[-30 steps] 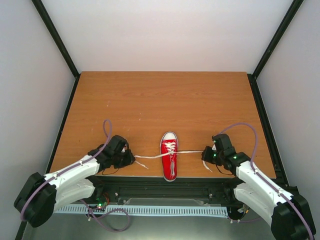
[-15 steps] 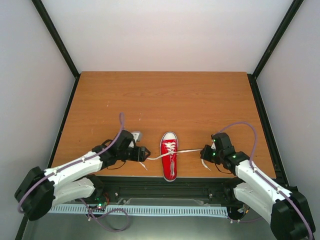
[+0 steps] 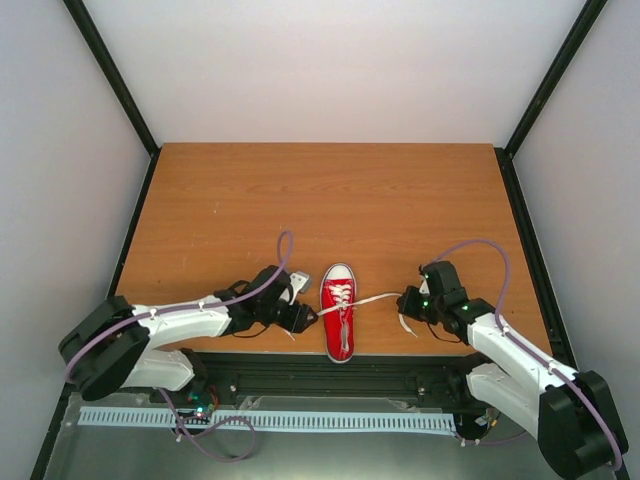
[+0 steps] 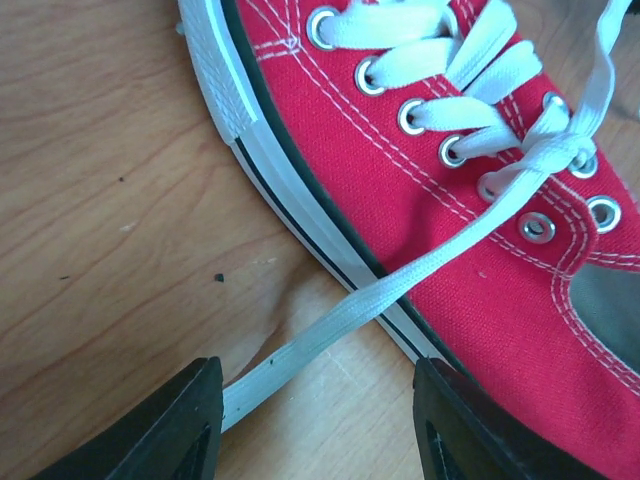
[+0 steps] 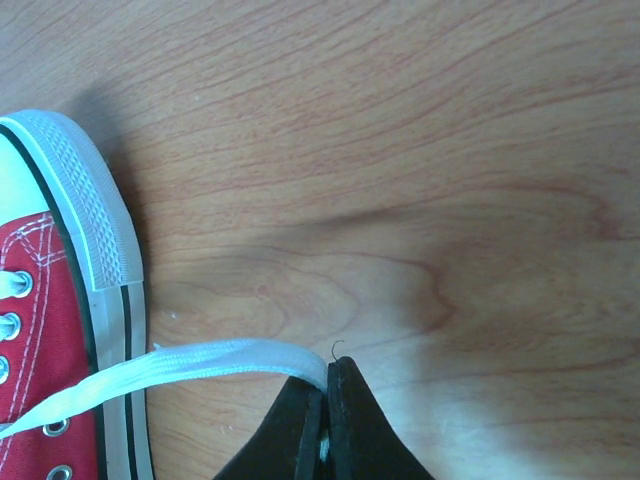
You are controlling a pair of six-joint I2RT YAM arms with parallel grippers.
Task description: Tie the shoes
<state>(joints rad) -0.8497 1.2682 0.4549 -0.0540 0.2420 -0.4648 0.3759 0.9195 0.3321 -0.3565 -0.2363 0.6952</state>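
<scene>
Sliding in since a second ago, the left gripper (image 3: 303, 317) now sits just beside the sneaker (image 3: 338, 312), jaws apart astride the slack left lace (image 4: 330, 320). The table (image 3: 330, 200) lies bare beyond the sneaker's white toe cap, its near edge under the heel. The canvas is red and the sole white. Right of the sneaker, the right gripper (image 5: 326, 392) clamps the right lace (image 5: 200, 362).

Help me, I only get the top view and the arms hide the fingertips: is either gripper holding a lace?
Observer: The right wrist view shows the right gripper shut on the right lace, pinched at its tips.
Operator: And the left one?
Observer: The left gripper is open; the left lace runs between its fingers, unpinched.
Operator: Where does that lace lie?
Observer: It drapes over the shoe's side onto the table.
</scene>
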